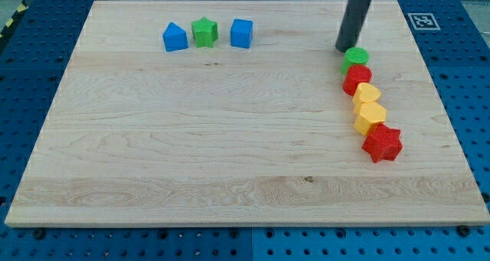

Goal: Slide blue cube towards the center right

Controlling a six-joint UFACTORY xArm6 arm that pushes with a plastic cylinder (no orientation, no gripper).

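Wooden table (191,138): no pincer fitted, so no grip state. My tip (344,48) sits near the top-right corner; I should circle to the blue cube (241,33) and push from its left.

Bright, even overhead light, soft short shadows under blocks, sharp focus, perhaps slight edge distortion.

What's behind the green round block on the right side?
My tip stands just behind the green round block, toward the view's top. Bare board surrounds it; the board under the rod is hidden.
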